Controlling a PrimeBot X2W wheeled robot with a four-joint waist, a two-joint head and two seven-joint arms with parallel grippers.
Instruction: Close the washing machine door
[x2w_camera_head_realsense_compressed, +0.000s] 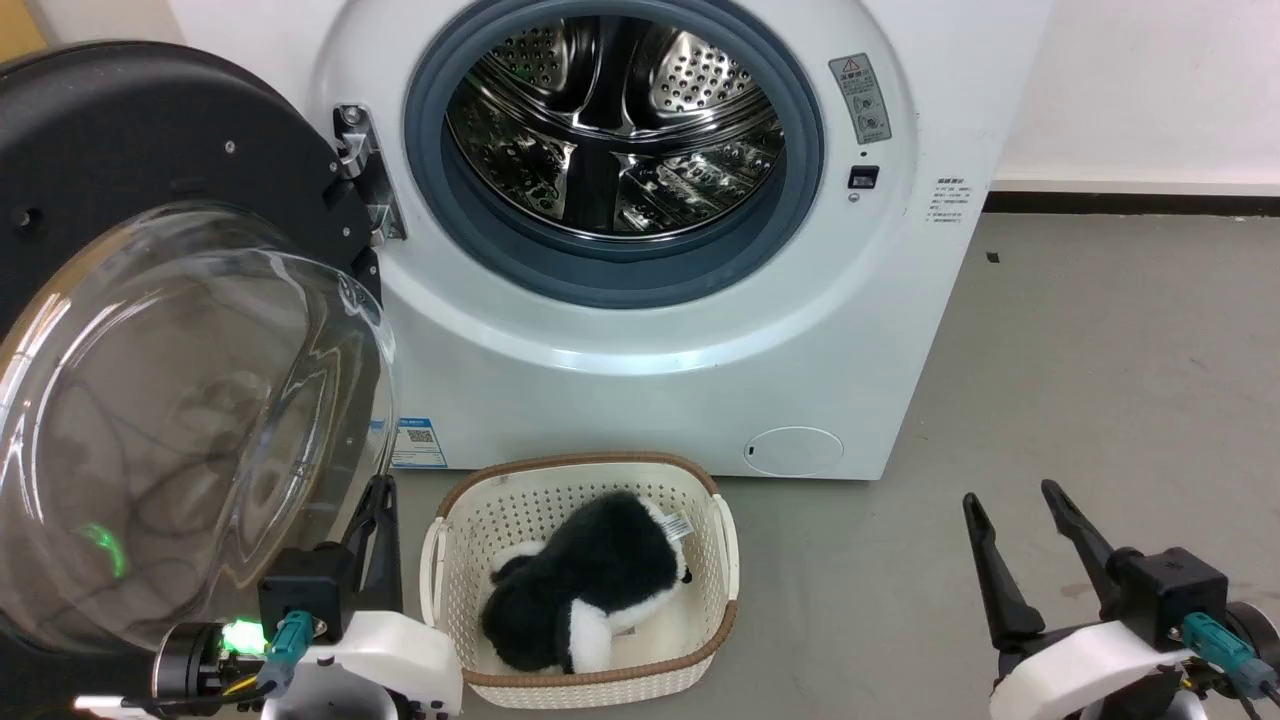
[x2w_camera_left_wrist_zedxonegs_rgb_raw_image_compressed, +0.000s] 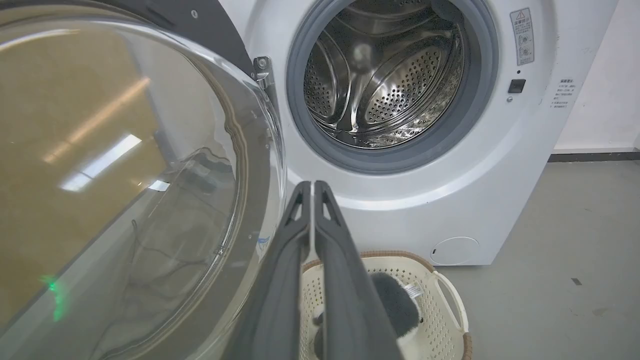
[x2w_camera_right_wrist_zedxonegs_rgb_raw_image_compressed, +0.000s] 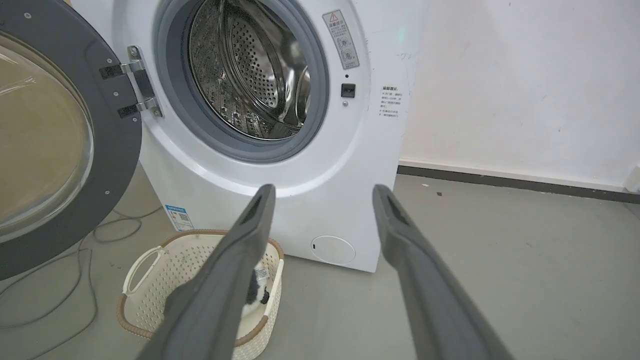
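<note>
The washing machine stands ahead, its steel drum and grey gasket exposed. The washing machine door is swung wide open on its left hinge, black rim and bulging glass bowl facing me. My left gripper is shut with nothing in it, just right of the glass bowl's lower edge; whether it touches the glass I cannot tell. My right gripper is open and empty, low at the right over bare floor.
A cream basket holding a black-and-white plush toy sits on the grey floor just before the washer, between my arms. A thin cable lies on the floor under the door. A white wall rises at the right.
</note>
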